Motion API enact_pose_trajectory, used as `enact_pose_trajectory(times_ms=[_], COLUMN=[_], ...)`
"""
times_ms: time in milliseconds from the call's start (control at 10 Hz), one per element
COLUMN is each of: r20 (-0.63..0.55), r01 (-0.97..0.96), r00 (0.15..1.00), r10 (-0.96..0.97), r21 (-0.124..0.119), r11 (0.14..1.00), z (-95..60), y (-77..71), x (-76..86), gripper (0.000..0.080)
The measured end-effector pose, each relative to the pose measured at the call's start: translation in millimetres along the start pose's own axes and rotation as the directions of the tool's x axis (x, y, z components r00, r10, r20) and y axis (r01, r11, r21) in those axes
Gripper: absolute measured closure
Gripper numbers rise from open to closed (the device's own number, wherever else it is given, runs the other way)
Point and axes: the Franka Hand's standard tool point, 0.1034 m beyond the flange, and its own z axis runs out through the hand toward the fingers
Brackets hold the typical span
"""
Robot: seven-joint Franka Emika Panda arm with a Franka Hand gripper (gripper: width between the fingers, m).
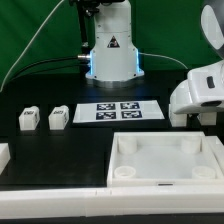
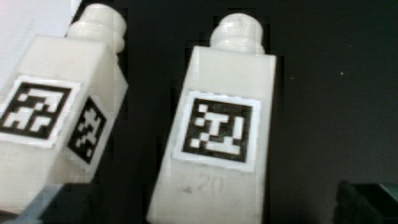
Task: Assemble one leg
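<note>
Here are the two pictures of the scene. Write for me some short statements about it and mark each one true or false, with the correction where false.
1. Two legs lie at the exterior view's left of the marker board. True.
2. The marker board carries six tags. False: it carries four.
3. The claw is shut on a leg. False: it is open, and both legs in the wrist view lie free, side by side.
4. The white panel lies flat on the table. True.
</note>
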Motion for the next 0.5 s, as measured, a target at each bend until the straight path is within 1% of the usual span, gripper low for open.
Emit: enact_pose_trajectory(times_ms=[300,500], r20=[-0.004,0.005], r01=[-0.002,-0.004], r00=[1.0,1.0], r10=[0.002,0.004], r21=[0.003,0.0], r11=[1.0,1.0], z=[6.3,11.9], y=[1.6,3.1], x=[1.9,-0.5], gripper=[0.0151,0.0151])
